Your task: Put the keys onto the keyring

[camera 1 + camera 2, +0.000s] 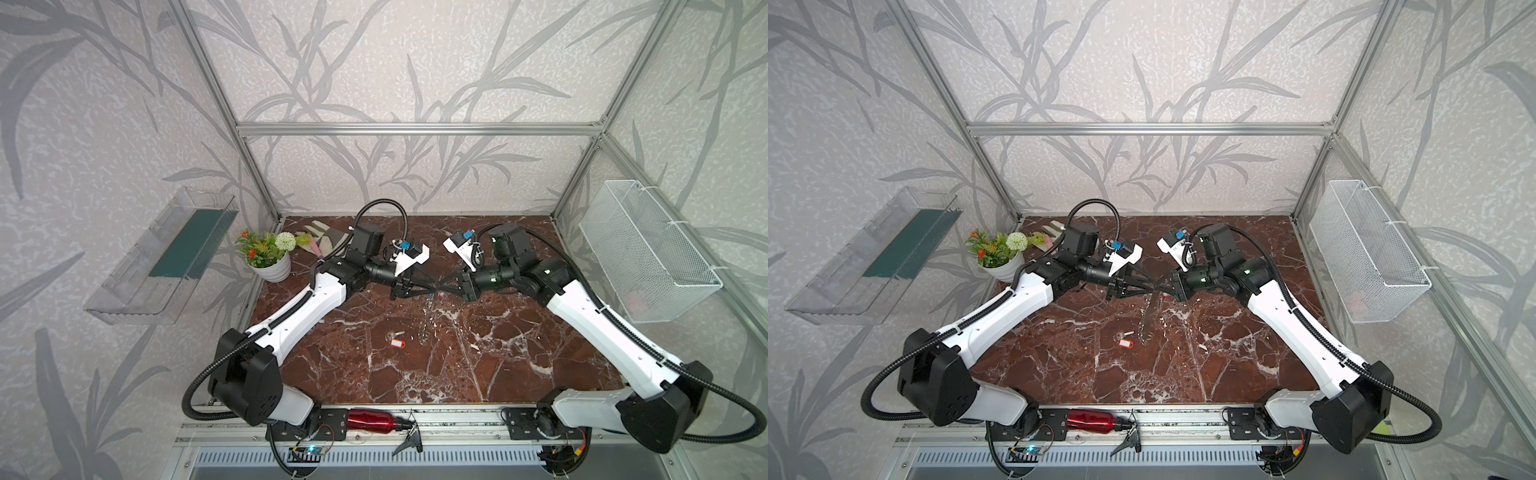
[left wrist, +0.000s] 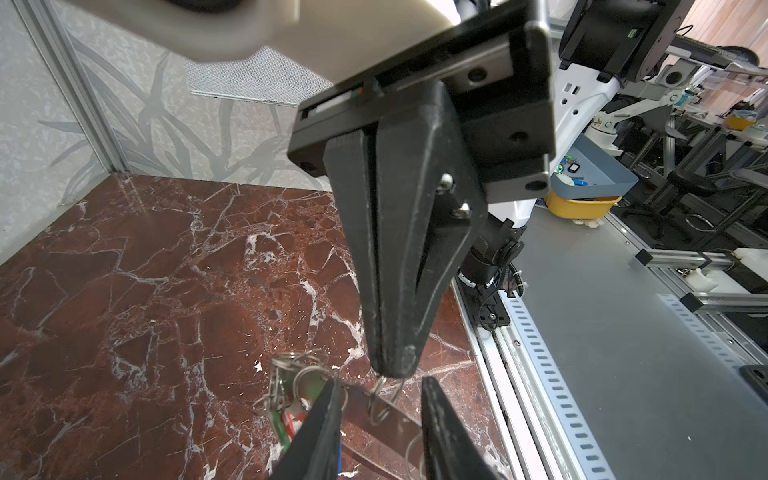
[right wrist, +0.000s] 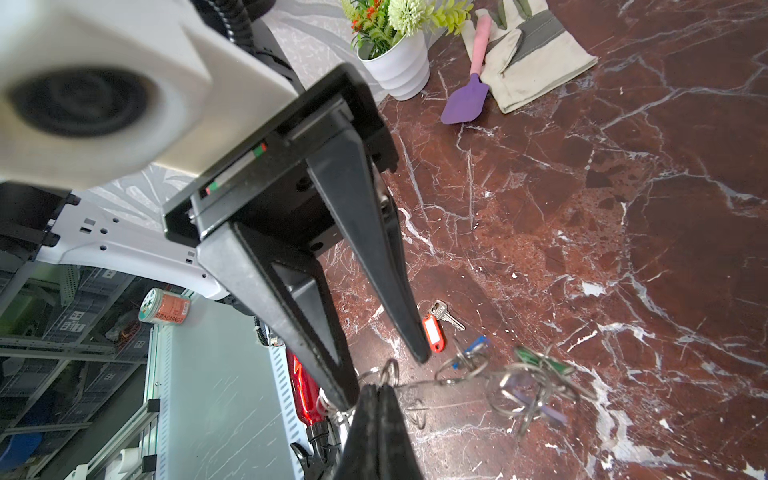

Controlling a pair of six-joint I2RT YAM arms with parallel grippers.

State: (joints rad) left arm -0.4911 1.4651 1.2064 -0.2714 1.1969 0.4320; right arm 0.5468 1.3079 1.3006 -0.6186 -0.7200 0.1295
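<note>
Red-brown marble counter [image 1: 519, 353], leaf-print walls [image 1: 415, 62]. We see the keyring [image 1: 428, 320] dangling from the right gripper [image 2: 390, 366], fingers pinched tight on one of its split rings [image 2: 384, 395]. The left gripper [image 3: 386, 377] has its fingers parted either side of that same end, not closed on it. Long axis runs from the fingertips toward the counter's front edge, red-tagged key [image 1: 395, 338] just beside the far end.
</note>
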